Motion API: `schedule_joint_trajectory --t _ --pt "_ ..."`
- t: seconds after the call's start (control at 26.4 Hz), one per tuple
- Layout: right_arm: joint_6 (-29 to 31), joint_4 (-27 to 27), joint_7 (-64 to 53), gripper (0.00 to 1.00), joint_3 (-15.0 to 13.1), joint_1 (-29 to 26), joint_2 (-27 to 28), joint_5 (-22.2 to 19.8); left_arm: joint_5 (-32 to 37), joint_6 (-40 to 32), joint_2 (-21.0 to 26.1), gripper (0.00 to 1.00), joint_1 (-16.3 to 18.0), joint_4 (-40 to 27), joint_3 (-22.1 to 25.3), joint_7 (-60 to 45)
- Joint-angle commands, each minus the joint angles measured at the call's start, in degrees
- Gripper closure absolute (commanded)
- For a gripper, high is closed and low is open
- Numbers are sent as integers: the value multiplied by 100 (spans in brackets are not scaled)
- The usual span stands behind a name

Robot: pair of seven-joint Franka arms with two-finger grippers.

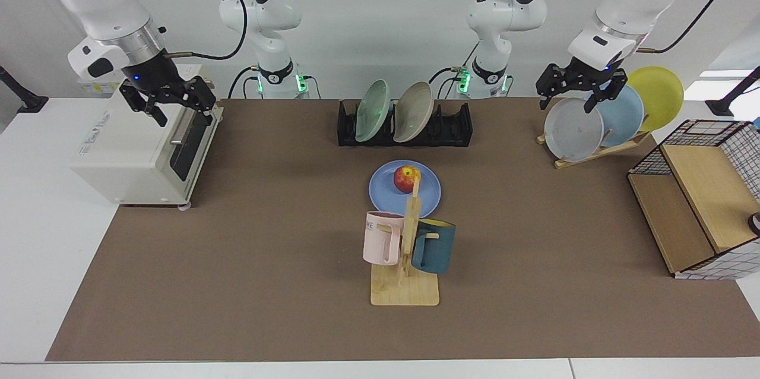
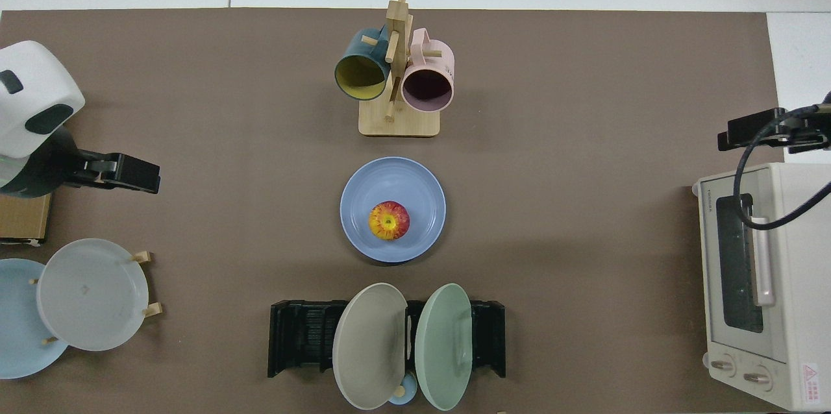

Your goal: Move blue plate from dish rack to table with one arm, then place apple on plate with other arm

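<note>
Apple on blue plate, far from both open, empty tools.

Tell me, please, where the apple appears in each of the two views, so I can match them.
Facing view: the apple lies on the blue plate, just behind the mug tree.
Top view: the apple lies on the blue plate at the picture's middle.
Shared landmark: the black dish rack.

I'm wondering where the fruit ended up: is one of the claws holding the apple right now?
No. The apple sits on the blue plate, while the right gripper and left gripper hang empty, far off at either side.
</note>
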Motion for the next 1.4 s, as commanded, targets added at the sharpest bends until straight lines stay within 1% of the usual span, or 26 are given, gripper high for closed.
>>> schedule_joint_trajectory --t 0.0,0.15,0.42,0.49,0.57,0.68,0.83,0.91,1.02,1.17,1.25,1.36 --pt "23 -317 184 0 74 282 -243 -100 73 -114 -20 0 10 70 -1 -65" --pt "154 -624 448 0 74 335 -419 -118 73 -114 -20 0 10 70 -1 -65" --pt "400 -1108 493 0 91 309 -753 -179 73 -114 -20 0 10 70 -1 -65" --pt "454 -1187 388 0 100 274 -823 -311 73 -114 -20 0 10 70 -1 -65" --pt "506 -1318 387 0 91 248 -876 -347 73 -114 -20 0 10 70 -1 -56" --pt "813 -1600 458 0 91 265 -1043 -390 73 -114 -20 0 10 70 -1 -65" --pt "875 -1828 449 0 91 292 -1201 -671 73 -114 -20 0 10 70 -1 -65" --pt "911 -1934 440 0 100 274 -1280 -698 73 -114 -20 0 10 70 -1 -65" --pt "893 -1952 405 0 109 221 -1307 -654 73 -114 -20 0 10 70 -1 -65" --pt "849 -1891 168 0 161 2 -1272 -602 73 -114 -20 0 10 70 -1 -64" --pt "858 -1785 220 0 214 10 -1176 -593 73 -114 -20 0 10 70 -1 -65" --pt "788 -1417 238 0 337 -7 -912 -558 73 -114 -20 0 10 70 -1 -65"
